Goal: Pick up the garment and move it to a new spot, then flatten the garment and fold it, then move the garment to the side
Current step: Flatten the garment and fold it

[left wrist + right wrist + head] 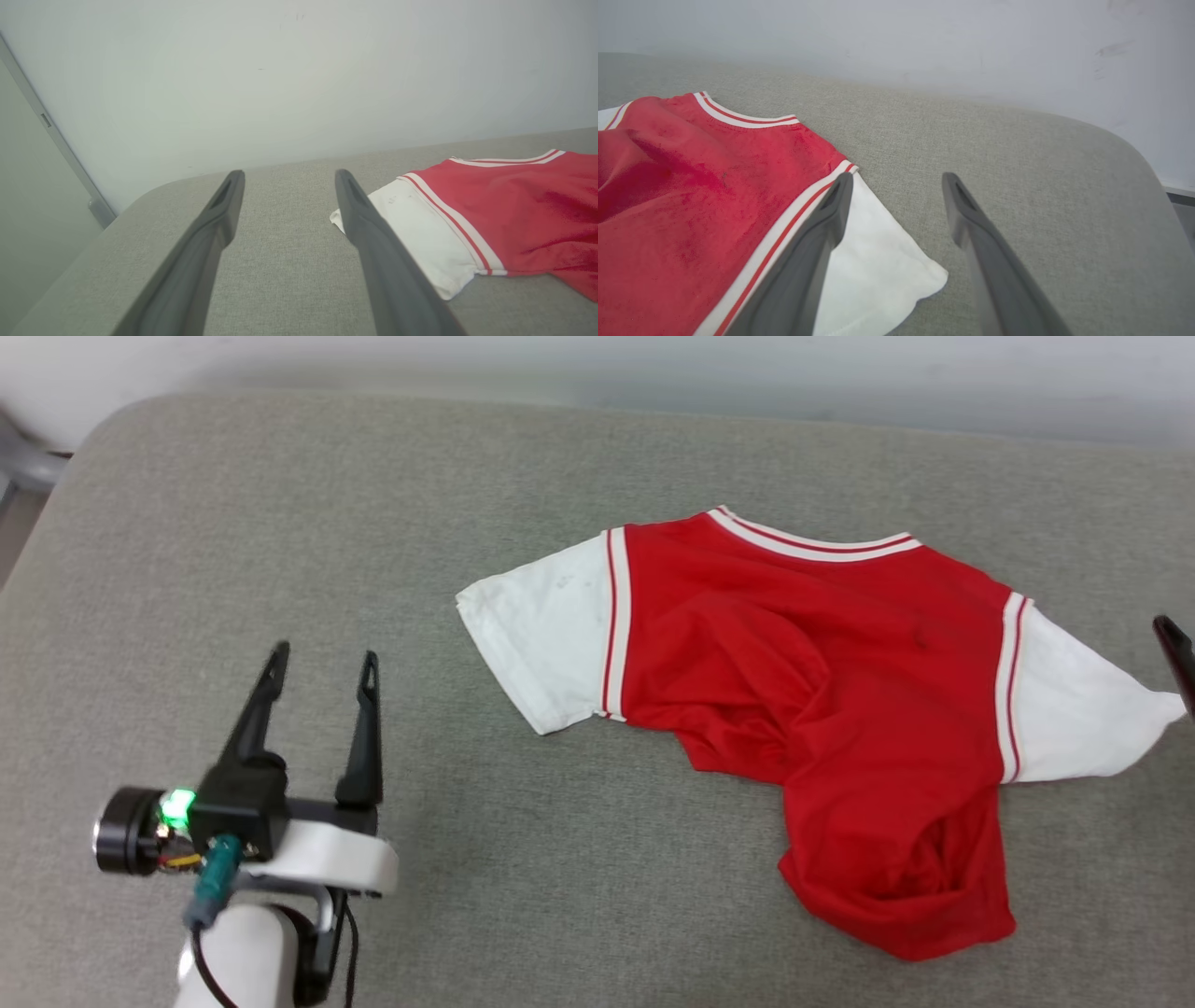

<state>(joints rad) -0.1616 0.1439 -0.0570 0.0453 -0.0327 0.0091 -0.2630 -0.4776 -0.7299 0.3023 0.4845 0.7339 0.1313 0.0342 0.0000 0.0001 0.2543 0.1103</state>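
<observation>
Currently left claw (325,655) and right claw (896,186) spread, empty; red white-sleeved jersey garment (803,644) lies bunched, so folding could trap creases.

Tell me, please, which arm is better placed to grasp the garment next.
Right, probably: the right gripper hangs open at the garment's white sleeve, while the left gripper stands apart from it.

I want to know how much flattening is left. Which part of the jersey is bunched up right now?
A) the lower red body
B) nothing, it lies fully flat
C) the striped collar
A: the garment's lower red body is crumpled into folds near the hem, while the striped collar lies spread out.
</observation>
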